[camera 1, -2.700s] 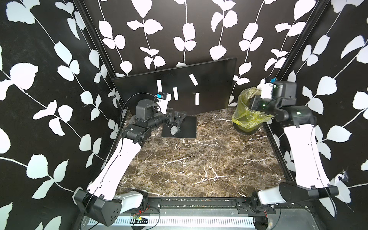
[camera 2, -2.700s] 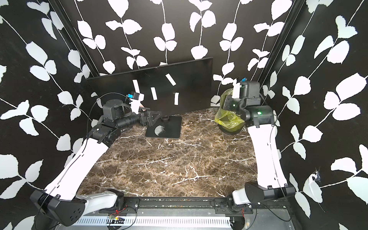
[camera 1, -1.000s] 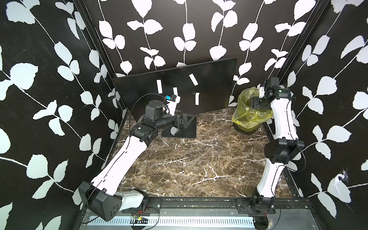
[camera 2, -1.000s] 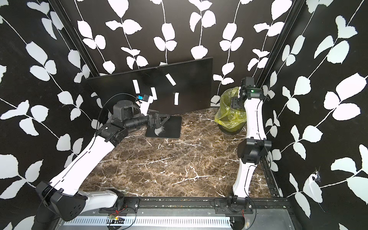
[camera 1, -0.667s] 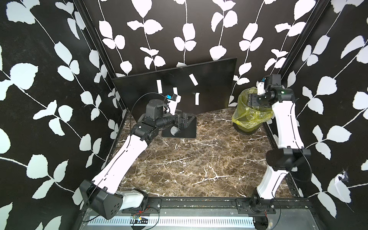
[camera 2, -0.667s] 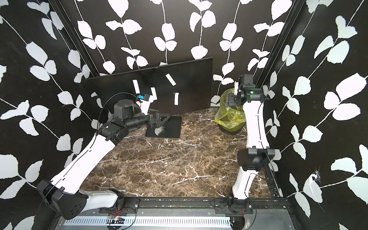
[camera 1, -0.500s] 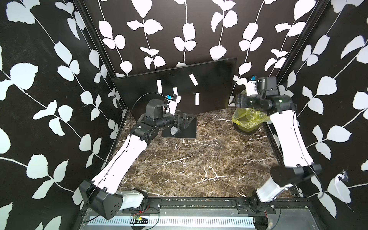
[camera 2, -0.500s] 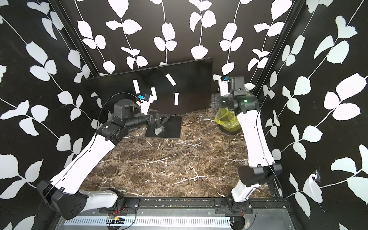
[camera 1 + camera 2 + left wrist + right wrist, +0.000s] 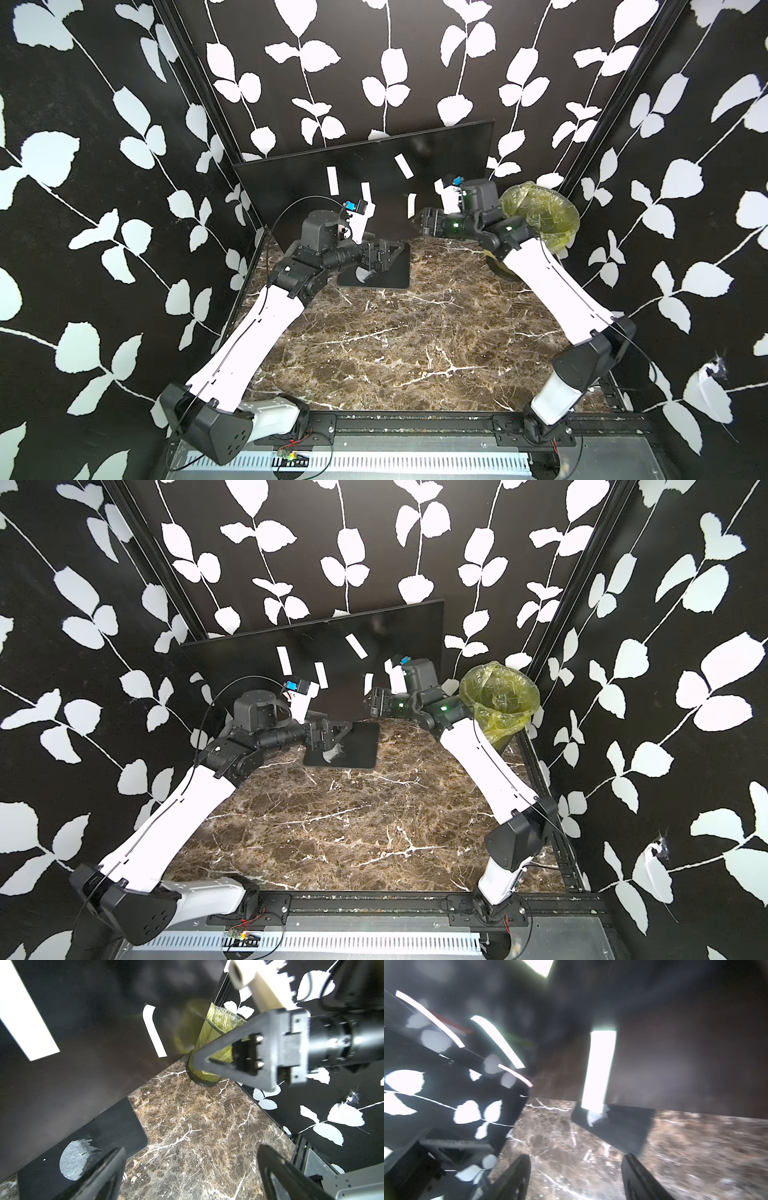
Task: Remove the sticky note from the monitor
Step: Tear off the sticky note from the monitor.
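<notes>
The neck of the monitor (image 9: 374, 166) is hidden behind the left gripper (image 9: 392, 253) in both top views, the bin (image 9: 540, 190) partly by the right arm (image 9: 540, 266), and the right wrist view is blurred.

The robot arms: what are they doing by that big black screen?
Their job is taking sticky notes off the monitor. Four notes are on its screen. The right gripper, fingers open and empty, is close to the nearest note. The left gripper, open too, hovers over the monitor's base plate. A bin with a yellow-green bag waits beside the right arm.
</notes>
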